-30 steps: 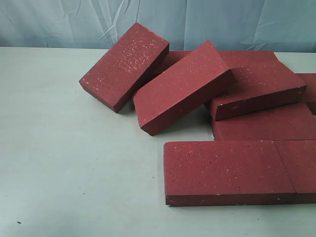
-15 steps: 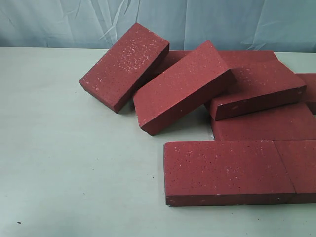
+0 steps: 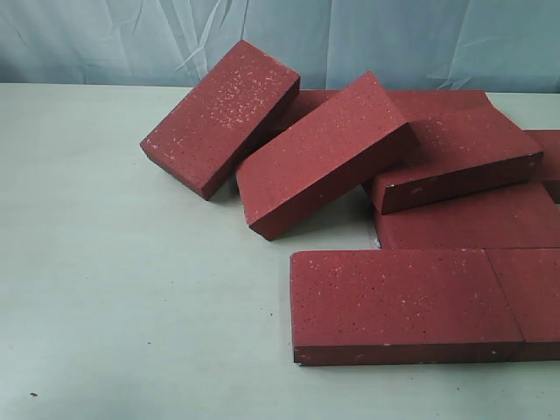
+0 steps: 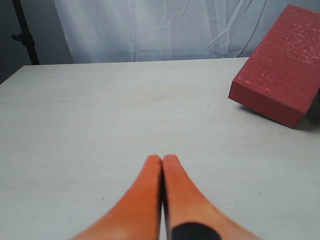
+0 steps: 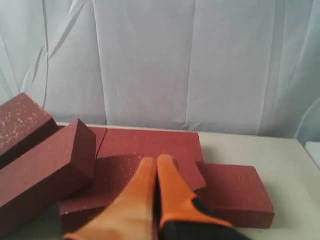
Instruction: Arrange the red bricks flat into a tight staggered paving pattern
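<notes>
Several dark-red bricks lie in a loose heap on the pale table. In the exterior view one brick [image 3: 220,115] leans tilted at the left, a second [image 3: 324,153] leans beside it, a third [image 3: 459,157] rests on others, and two lie flat end to end in front [image 3: 394,302]. No gripper shows in the exterior view. My left gripper [image 4: 162,159] is shut and empty over bare table, with the tilted brick [image 4: 280,65] off to one side. Above the heap, my right gripper [image 5: 156,161] is shut, holding nothing, over a flat brick [image 5: 150,145].
A wrinkled pale blue-white curtain [image 3: 350,39] hangs behind the table. Bare table surface [image 3: 122,289] spreads left of the heap. A dark stand [image 4: 25,30] shows beyond the table corner in the left wrist view.
</notes>
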Motion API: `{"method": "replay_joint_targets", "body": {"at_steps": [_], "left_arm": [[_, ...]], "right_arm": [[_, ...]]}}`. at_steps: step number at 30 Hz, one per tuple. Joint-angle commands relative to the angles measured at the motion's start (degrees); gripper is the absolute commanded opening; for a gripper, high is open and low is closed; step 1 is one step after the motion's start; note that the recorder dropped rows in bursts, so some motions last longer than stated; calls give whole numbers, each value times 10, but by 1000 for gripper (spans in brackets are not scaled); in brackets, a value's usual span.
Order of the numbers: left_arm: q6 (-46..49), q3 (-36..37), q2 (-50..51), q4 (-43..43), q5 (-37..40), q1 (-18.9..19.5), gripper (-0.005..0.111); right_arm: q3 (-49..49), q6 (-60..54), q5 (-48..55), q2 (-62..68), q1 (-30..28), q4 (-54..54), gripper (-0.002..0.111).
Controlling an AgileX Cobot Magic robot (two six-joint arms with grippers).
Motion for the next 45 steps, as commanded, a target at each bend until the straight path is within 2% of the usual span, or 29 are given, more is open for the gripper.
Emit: {"method": "replay_joint_targets", "body": {"at_steps": [1,7,18,24,41,45], "left_arm": [[-2,2,-3,-1,-3,0,0],[-2,2,-3,-1,-3,0,0],[-2,2,-3,-1,-3,0,0],[-2,2,-3,-1,-3,0,0],[-2,2,-3,-1,-3,0,0],[-2,2,-3,-1,-3,0,0]], "right_arm": [[-28,-2,38,57,-3,10,-1],[-92,2,88,156,-3,35,-1],[-210,2,101,397,-1,69,-1],[-244,-7,103,475,7,72,-1],[-433,-20,130,696,92,42,-1],[-446,-21,128,738,123,46,-1]]}}
